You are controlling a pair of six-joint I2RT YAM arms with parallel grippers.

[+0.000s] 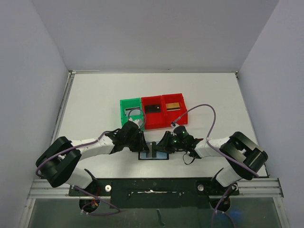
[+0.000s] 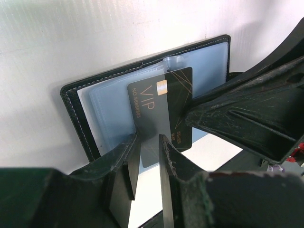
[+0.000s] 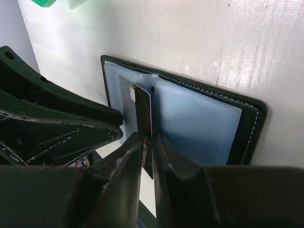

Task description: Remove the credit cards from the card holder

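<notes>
The white table [image 1: 95,104] carries everything, and both arms reach in over its near part.

Beyond both claws and well apart from them, three bins sit in a touching row: the green bin [image 1: 122,114], the middle red bin [image 1: 152,124] and the right red bin [image 1: 173,97]. Each seems to hold one card: a silvery card [image 1: 129,111], a dark card [image 1: 153,109] and a gold card [image 1: 175,106]. We judge the task nearly done, with one card left.

The card holder [image 2: 107,107] lies open and flat, directly under and between the two claws. Its pockets face up, which lets them be reached from above.

The left claw [image 2: 149,138] comes in from one side with its jaws a little apart. Its tips sit low by the card's bottom corner, and we see nothing clamped between them. We read it as bracing, not carrying.

The right claw [image 3: 147,137] comes in from the opposite side, its fingers straddling the card's edge. We cannot tell whether they actually pinch it.

The black VIP card [image 2: 164,104] stands tilted over the holder's middle, between both claw tips. Its lower edge is hidden, so we cannot say whether it is free of the pocket. The card is thin and glossy, so it could slip. We judge the next move is a firm pinch, then a lift clear toward a bin.
</notes>
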